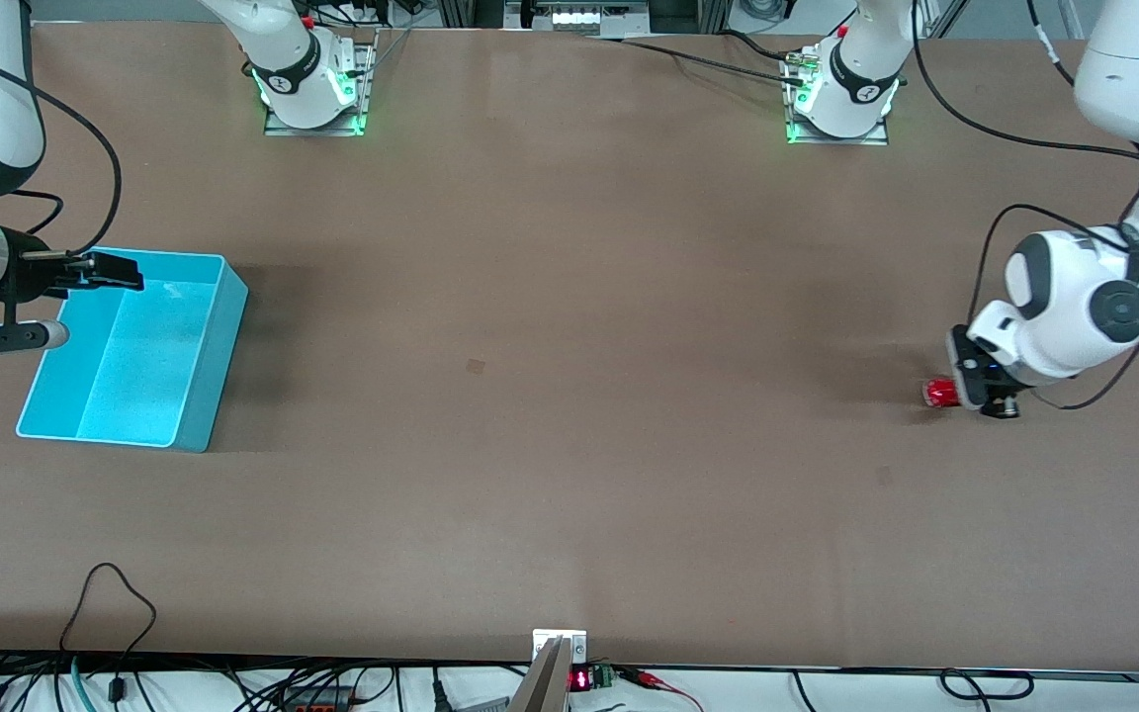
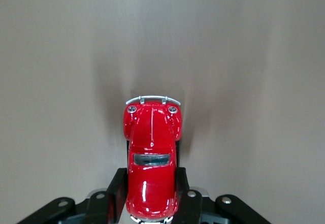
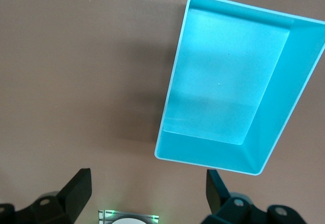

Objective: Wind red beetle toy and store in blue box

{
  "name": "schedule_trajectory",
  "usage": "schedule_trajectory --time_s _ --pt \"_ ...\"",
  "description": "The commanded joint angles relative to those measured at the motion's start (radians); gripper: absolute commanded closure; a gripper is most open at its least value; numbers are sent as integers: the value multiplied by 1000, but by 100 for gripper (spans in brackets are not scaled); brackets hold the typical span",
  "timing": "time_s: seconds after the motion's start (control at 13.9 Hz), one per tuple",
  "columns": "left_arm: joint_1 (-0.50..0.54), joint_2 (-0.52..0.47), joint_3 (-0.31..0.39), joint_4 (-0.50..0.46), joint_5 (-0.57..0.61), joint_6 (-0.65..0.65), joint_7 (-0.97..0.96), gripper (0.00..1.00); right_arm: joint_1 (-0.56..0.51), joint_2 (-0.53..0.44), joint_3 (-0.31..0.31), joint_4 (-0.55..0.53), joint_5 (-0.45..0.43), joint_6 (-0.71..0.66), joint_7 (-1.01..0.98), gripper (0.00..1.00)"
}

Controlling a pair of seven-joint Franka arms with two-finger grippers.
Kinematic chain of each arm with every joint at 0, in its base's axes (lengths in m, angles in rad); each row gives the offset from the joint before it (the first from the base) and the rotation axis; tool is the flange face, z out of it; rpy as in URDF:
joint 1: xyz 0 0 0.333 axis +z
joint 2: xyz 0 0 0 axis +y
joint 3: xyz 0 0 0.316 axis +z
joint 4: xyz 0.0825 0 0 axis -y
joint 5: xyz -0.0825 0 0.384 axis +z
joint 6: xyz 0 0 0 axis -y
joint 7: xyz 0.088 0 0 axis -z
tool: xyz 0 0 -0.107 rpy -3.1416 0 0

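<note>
The red beetle toy is at the left arm's end of the table, low at the tabletop. My left gripper is shut on it. In the left wrist view the toy points away from the wrist, with my black fingers pressed against both of its sides. I cannot tell whether its wheels touch the table. The blue box stands open and empty at the right arm's end of the table. My right gripper is open and empty, over the box's rim. The right wrist view shows the box and the gripper.
The two arm bases stand along the table edge farthest from the front camera. Cables trail along the nearest edge. A wide stretch of bare brown table lies between the box and the toy.
</note>
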Motion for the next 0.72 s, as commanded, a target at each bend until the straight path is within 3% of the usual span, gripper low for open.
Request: schedule_trajectory --time_s 0.0,0.36,0.5,0.58,0.65 --pt "56 73 -6 48 19 13 89 84 -37 -15 7 -36 43 -2 -20 0" --pt "62 75 -6 57 17 13 91 81 -74 -17 7 -129 69 34 -53 0" --pt "72 75 -6 57 11 13 87 75 -62 -11 15 -146 68 66 -53 0" --pt "72 75 -6 57 10 13 86 56 -51 -9 15 -157 64 81 -55 0" --pt "73 71 -7 59 7 13 86 20 -39 -14 15 -183 58 107 -55 0"
